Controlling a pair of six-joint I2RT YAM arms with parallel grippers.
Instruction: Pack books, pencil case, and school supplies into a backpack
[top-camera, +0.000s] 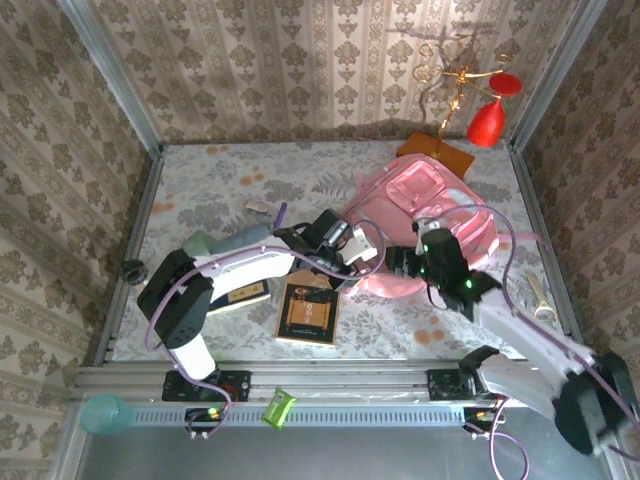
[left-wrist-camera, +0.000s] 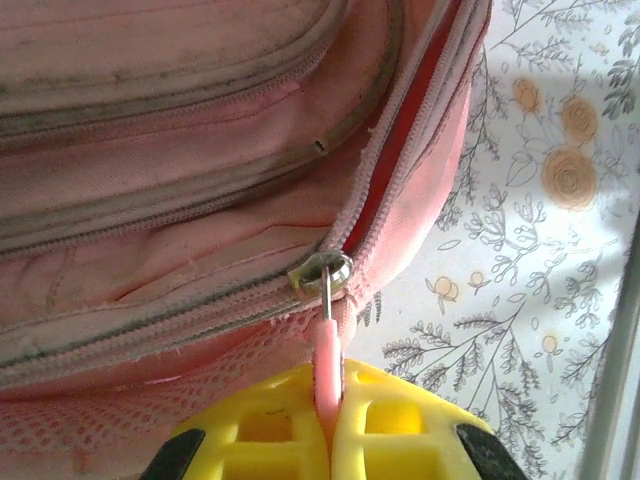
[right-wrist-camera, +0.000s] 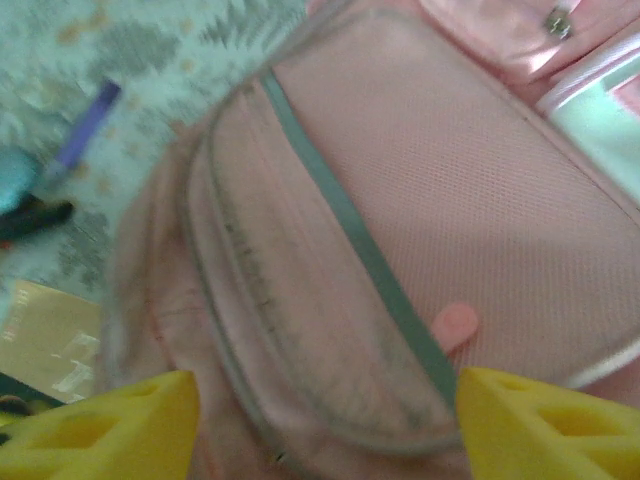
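The pink backpack (top-camera: 425, 215) lies at the right middle of the table. My left gripper (left-wrist-camera: 330, 385) is shut on the pink zipper pull (left-wrist-camera: 328, 345) below a metal slider (left-wrist-camera: 322, 272) at the bag's edge. My right gripper (right-wrist-camera: 325, 420) hangs open over the bag's front pocket (right-wrist-camera: 400, 200), its yellow fingers (right-wrist-camera: 130, 420) wide apart with nothing between them. A brown book (top-camera: 308, 312) lies near the front. A dark book (top-camera: 243, 293) is partly under the left arm. A purple pen (top-camera: 281, 213) lies left of the bag, beside a teal pouch (top-camera: 218, 240) that may be the pencil case.
An orange stand base (top-camera: 437, 150) with a red ornament (top-camera: 487, 120) stands behind the bag. A pale pen (top-camera: 540, 295) lies by the right wall. A small white item (top-camera: 257, 207) sits at mid-left. A green item (top-camera: 278, 408) and teal cup (top-camera: 105, 412) rest on the front rail.
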